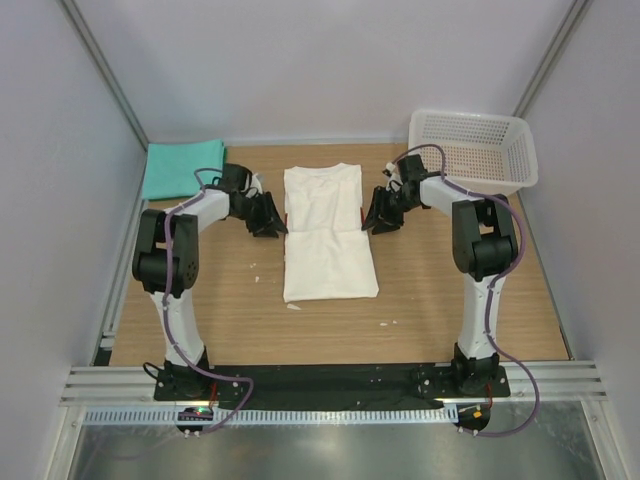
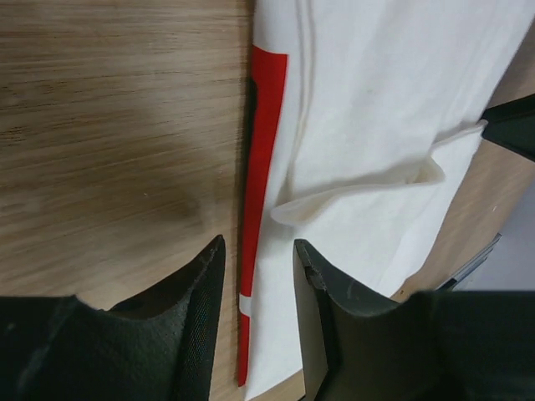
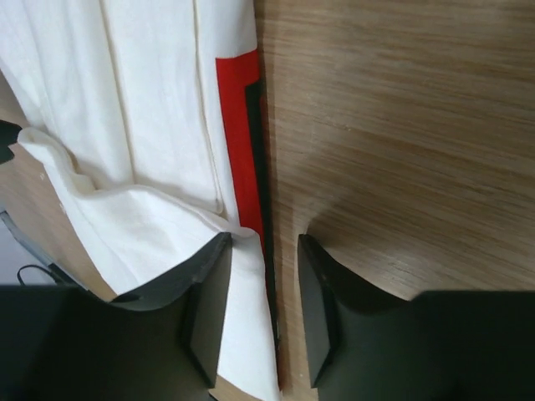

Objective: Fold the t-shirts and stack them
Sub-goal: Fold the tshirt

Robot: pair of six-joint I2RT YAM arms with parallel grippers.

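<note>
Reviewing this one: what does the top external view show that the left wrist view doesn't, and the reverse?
Top external only: the folded teal t-shirt far left, the mesh basket far right, the right gripper. Left wrist only: the red print showing plainly along the folded edge. Both: the white t-shirt, the wooden table, and the left gripper, open at the shirt's edge.

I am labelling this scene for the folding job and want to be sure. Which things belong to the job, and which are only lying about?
Belong to the job:
- white cloth t-shirt, folded in the middle, red print showing at its side edges
- teal-green cloth t-shirt, folded at the far left

Only lying about:
- white plastic mesh basket, far right
- small white scraps, beside the white shirt's near edge
</note>
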